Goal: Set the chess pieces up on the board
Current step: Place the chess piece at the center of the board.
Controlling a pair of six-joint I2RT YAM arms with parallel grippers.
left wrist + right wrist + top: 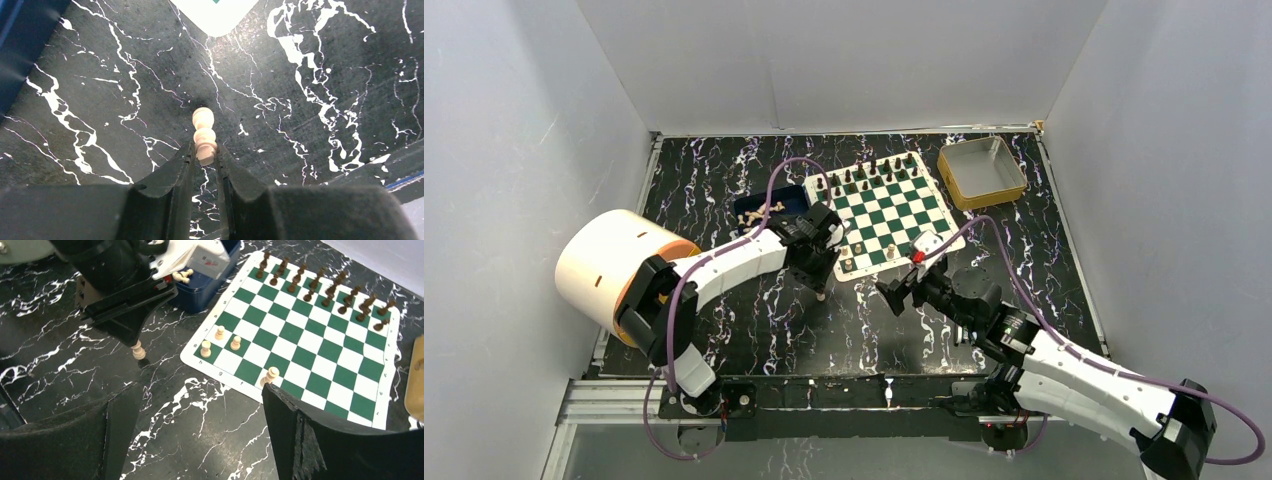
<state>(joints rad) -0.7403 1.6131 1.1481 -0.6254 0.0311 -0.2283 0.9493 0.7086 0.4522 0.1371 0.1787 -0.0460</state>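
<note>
My left gripper (205,154) is shut on the base of a cream chess piece (204,131), which points down at the black marbled table just off the board's near-left corner (216,15). In the top view the left gripper (820,283) hangs beside the green and white board (900,214). Several cream chess pieces (219,332) stand on the board's near-left squares, and one more (271,375) stands at the near edge. My right gripper (195,415) is open and empty over the table in front of the board (310,360). The held piece (138,351) also shows under the left gripper (131,335).
Dark pieces (320,287) fill the board's far rows. A blue tray (769,212) with loose cream pieces sits left of the board. A yellow-rimmed tin (982,170) stands at the back right. A big cream cylinder (614,268) sits at the left by the left arm.
</note>
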